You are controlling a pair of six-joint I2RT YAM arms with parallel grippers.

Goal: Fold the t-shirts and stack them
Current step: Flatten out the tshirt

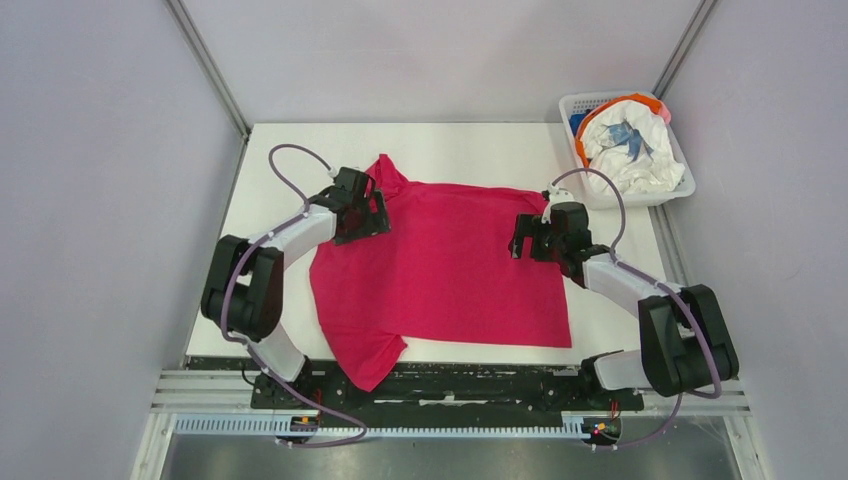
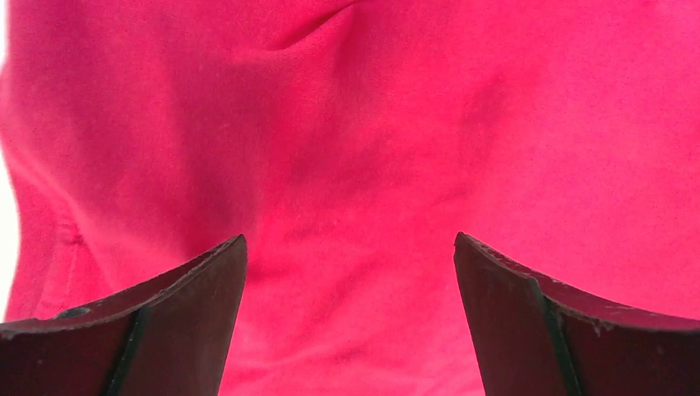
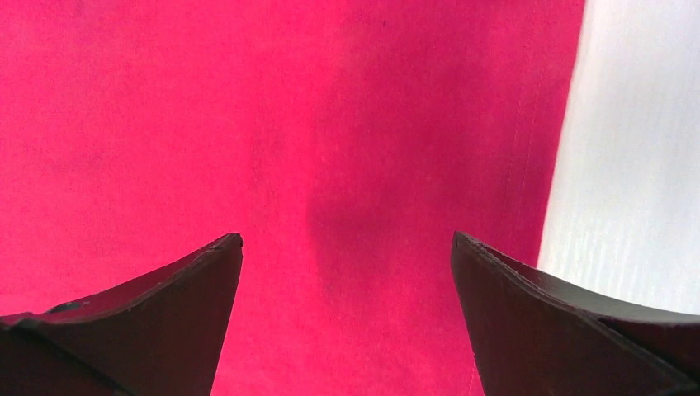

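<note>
A magenta-red t-shirt [image 1: 440, 265] lies spread flat on the white table, one sleeve at the far left and one hanging over the near edge. My left gripper [image 1: 372, 212] is open over its far left part, by the sleeve; the left wrist view shows only red cloth [image 2: 355, 148] between the spread fingers [image 2: 190, 313]. My right gripper [image 1: 523, 238] is open over the shirt's right side; in the right wrist view the cloth [image 3: 330, 132] ends at a hem with bare table to the right. A white t-shirt with blue print [image 1: 625, 150] and an orange one [image 1: 650, 101] lie in the basket.
A white plastic basket [image 1: 640, 197] stands at the table's far right corner. White table [image 1: 450, 150] shows beyond the shirt and along its left [image 1: 255, 210] and right sides. A black rail [image 1: 470, 385] runs along the near edge. Grey walls enclose the table.
</note>
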